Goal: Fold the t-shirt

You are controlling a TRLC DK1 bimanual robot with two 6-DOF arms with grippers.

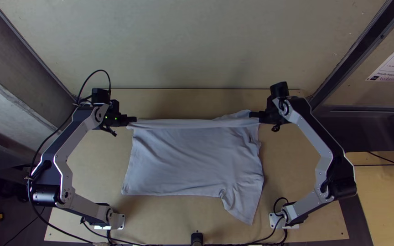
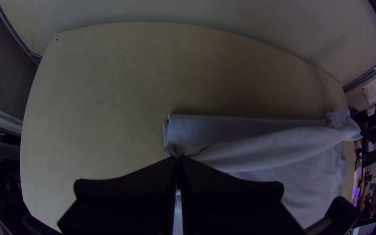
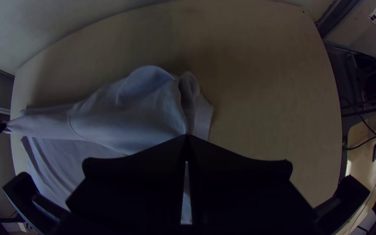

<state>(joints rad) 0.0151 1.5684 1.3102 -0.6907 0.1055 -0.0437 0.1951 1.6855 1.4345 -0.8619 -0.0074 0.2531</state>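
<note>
Pale grey t-shirt (image 1: 183, 159) of soft, thin fabric, spread across the middle of a light wooden table (image 1: 87, 164). Broad, roughly rectangular body, with fine slanting wrinkles and small puckers down its right side. Straight near edge for most of its width, then, at the near right corner, a tapering flap (image 1: 244, 205) pointing towards the near side. Along the far side, a long band (image 1: 174, 123) of cloth, drawn fairly straight from end to end, raised over a lower layer of the same fabric. Towards its right end, a rounded, puffed shape, with a small loose loop (image 3: 188, 87) of folds just beside it.

At the far left corner of the t-shirt, left gripper (image 1: 134, 120), with flat black fingertips pressed together on a gathered pinch of cloth. At the far right corner, right gripper (image 1: 251, 114), likewise closed on a pinch of fabric, with a narrow slit between the fingers farther back. Both aimed inward, towards each other across the t-shirt.

Outward from there, left arm (image 1: 64, 168) and right arm (image 1: 318, 141), of smooth silver-grey links and black joints, bent at elbows wide of the t-shirt, with bases near its near corners. Beyond its far side, a smooth, dull panel (image 1: 183, 45). Left of it, a thin black cable (image 1: 100, 70), curved in a loop above the left wrist.
</note>
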